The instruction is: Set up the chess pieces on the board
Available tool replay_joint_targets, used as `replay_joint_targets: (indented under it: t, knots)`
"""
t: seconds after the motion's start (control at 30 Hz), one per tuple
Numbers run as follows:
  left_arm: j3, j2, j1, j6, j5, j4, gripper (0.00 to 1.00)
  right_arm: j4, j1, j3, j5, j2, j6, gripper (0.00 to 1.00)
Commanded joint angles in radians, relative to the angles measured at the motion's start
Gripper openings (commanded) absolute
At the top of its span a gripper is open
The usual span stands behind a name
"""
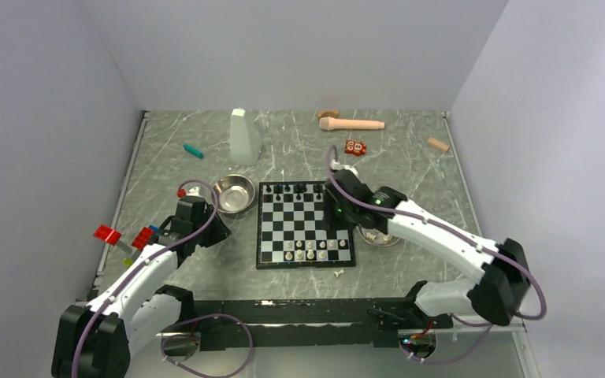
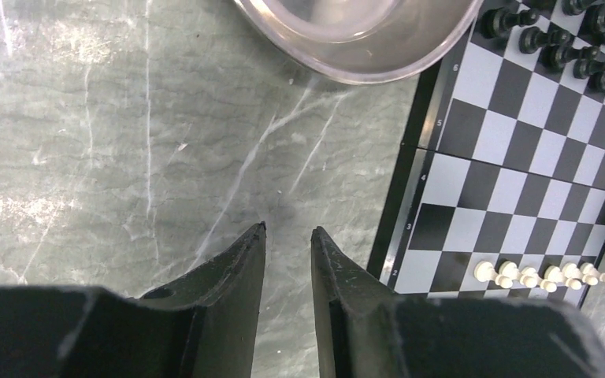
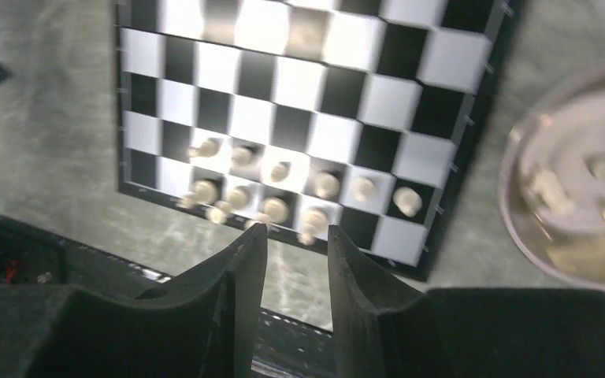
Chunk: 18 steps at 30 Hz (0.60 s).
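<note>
Board (image 1: 306, 224) is being supported centrally by the table (image 1: 205, 134), reachable from either side. White pieces (image 1: 313, 248) are being ranked along its near rows, black pieces (image 1: 299, 189) along the far. Right gripper (image 3: 295, 230) is being held parted and empty over the right edge. Left gripper (image 2: 287, 228), narrowly parted and empty, is being parked alongside.

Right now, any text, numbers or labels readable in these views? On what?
"5": on the chessboard border, left wrist view.
"4": same border.
"3": same border.
"2": same border, beside the row of white pieces.
Mark beyond the "5": too faint to read.
Red toy at the back: markings too small to read.
Right wrist view: blurred, nothing readable.
</note>
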Motion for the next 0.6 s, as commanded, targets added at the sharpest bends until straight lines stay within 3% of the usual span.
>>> replay_joint_targets:
  t: [0.0,0.27,0.57]
  knots:
    - [0.042,-0.018,-0.004,0.04,0.041,0.043,0.33,-0.05,-0.033,-0.166,0.045,-0.144,0.153,0.38]
    - [0.037,-0.002,-0.024,0.038,0.045,0.061,0.32,-0.048,-0.034,-0.374,0.0,-0.252,0.305,0.35]
    - [0.039,0.027,-0.028,0.045,0.049,0.072,0.31,-0.008,-0.032,-0.421,-0.057,-0.182,0.369,0.33]
